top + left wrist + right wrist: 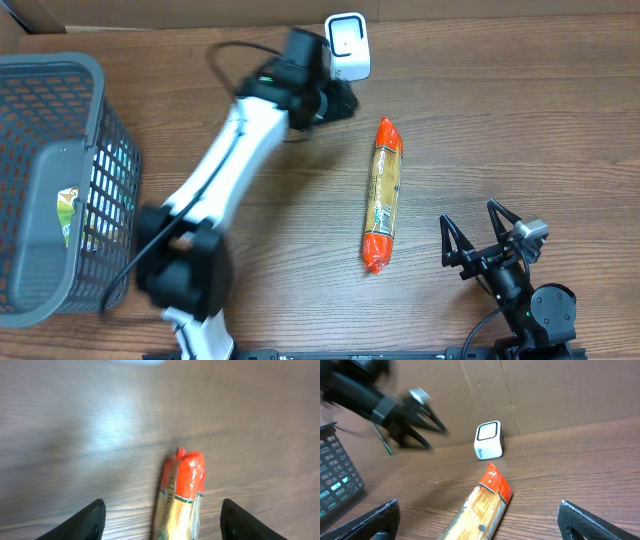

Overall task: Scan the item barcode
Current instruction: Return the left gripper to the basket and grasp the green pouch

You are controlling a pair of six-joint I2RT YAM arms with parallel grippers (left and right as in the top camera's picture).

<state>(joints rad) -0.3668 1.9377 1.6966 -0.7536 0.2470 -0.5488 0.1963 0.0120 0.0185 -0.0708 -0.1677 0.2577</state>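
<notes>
The item is a long clear packet of pasta with orange ends [382,195]. It lies flat on the wooden table, pointing toward a small white scanner [346,46] at the back. My left gripper [343,100] hovers just left of the packet's far end, below the scanner. In the blurred left wrist view the left gripper [162,522] is open, and the packet's orange end [184,491] lies on the table beneath it, untouched. My right gripper [482,240] stands open at the front right, empty. The right wrist view shows packet [482,504] and scanner [488,440].
A grey mesh basket [70,66] stands at the left edge with a packaged item [67,214] inside. Cardboard walls [545,395] close off the back of the table. The white left arm [230,160] crosses the table's left half.
</notes>
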